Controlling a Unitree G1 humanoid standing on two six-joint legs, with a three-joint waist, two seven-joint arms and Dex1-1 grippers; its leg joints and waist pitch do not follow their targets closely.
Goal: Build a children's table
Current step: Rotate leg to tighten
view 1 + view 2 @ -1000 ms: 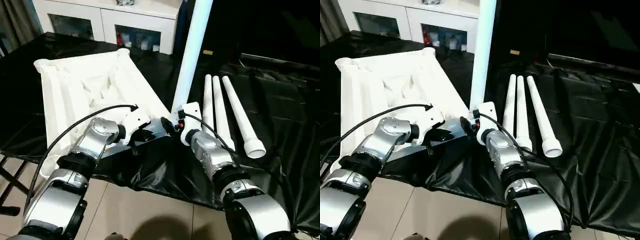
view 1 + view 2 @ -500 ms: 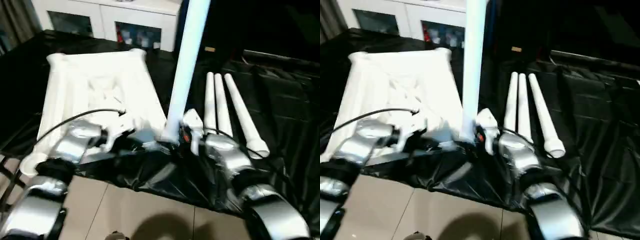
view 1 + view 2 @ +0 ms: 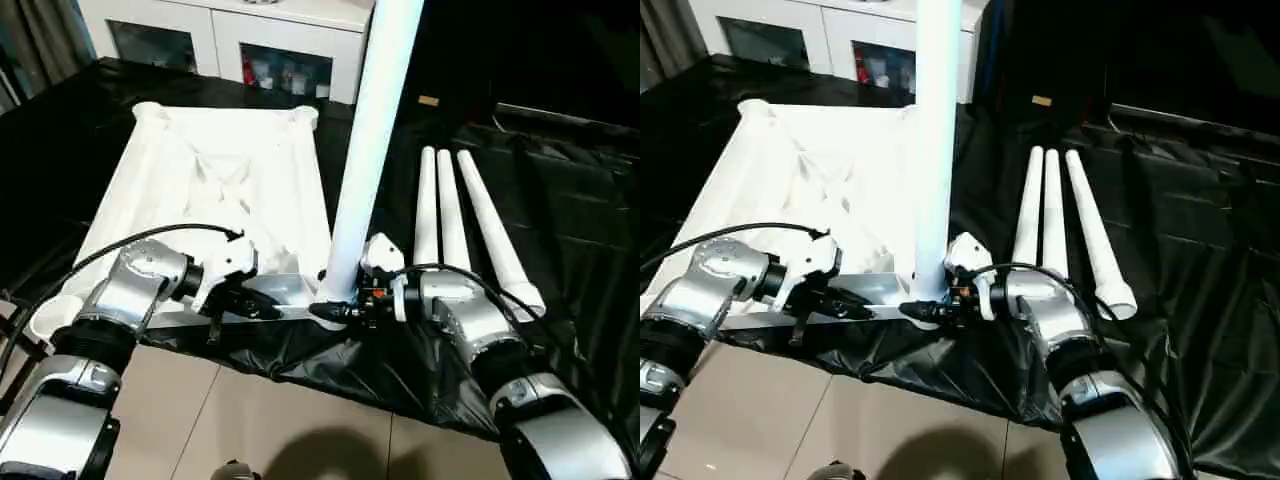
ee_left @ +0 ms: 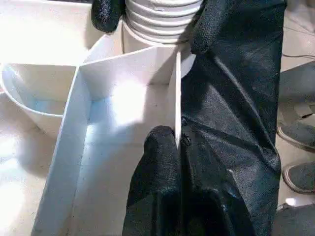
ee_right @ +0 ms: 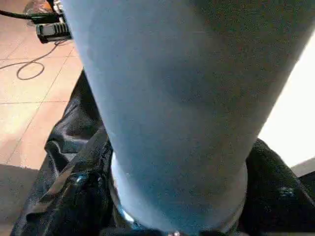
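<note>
The white plastic tabletop (image 3: 220, 200) lies underside up, its ribs and rounded corner sockets showing, and spreads away beyond the left gripper (image 3: 262, 306), whose shut jaws pinch the thin near rim wall. One long white tapered leg (image 3: 365, 140) stands upright in the near corner socket, its ridged foot (image 4: 162, 17) seated in the socket mouth just past the left jaws. The right gripper (image 3: 335, 313) has its jaws around that foot, one on each side. Three more white tapered legs (image 3: 455, 225) lie flat, side by side and nearly touching, beyond the right jaws and apart from the tabletop.
</note>
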